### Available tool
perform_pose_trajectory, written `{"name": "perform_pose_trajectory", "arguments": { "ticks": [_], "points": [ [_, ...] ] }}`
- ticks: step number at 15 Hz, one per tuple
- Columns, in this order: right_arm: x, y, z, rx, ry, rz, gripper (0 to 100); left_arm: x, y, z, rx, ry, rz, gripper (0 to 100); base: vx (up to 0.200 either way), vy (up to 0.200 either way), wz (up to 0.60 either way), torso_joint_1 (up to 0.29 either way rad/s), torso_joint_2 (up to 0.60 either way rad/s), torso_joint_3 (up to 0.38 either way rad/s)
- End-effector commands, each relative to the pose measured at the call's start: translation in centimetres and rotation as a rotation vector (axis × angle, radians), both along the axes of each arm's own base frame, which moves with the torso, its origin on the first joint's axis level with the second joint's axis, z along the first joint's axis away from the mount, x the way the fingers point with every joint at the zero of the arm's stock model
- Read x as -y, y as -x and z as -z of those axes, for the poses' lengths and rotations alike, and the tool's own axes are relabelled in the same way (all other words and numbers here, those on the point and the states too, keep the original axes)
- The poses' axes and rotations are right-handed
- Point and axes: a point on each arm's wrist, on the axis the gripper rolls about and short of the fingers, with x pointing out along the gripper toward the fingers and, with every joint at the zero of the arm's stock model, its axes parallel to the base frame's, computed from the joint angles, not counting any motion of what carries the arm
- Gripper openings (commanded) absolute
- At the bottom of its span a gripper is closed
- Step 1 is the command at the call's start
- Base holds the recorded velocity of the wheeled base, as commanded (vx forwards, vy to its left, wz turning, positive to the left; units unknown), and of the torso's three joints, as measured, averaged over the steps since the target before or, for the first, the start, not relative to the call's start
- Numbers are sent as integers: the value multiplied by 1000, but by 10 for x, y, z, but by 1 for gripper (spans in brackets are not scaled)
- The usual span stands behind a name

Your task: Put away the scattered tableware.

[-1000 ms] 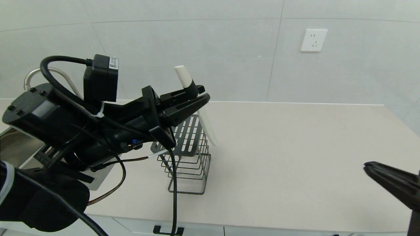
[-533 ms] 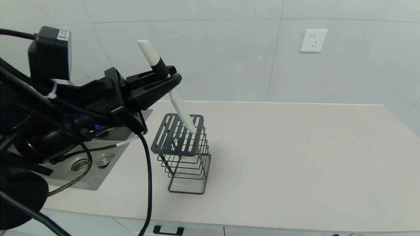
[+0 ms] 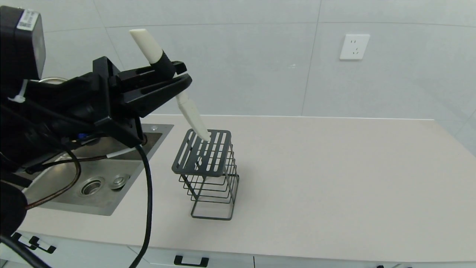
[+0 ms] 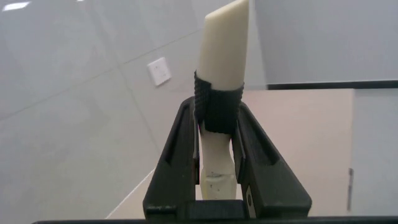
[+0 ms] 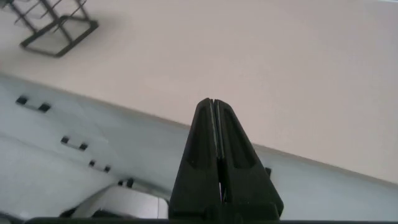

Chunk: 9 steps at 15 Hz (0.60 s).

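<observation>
Head view — left tool (image 3: 185, 73) raised knife (image 3: 190, 114) leftward — tip over rack (image 3: 199, 172).

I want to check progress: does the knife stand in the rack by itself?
No, the left gripper grips the tilted knife, its tip at the rack.

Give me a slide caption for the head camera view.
Left gripper holds a white knife tilted, tip at the slotted top of the dark wire rack.
</observation>
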Motion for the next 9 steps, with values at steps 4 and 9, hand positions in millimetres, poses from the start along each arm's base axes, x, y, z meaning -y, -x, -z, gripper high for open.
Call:
{"name": "perform_pose_trajectory", "arguments": {
  "ticks": [4,9],
  "points": [
    [1,2,3,29,-19,70,0,9,-30,16,30,-28,15,0,0,0,0,0,0,0],
    [3,2,2,24,-83,135,0,15,-47,21,72,-27,16,0,0,0,0,0,0,0]
  ]
}}
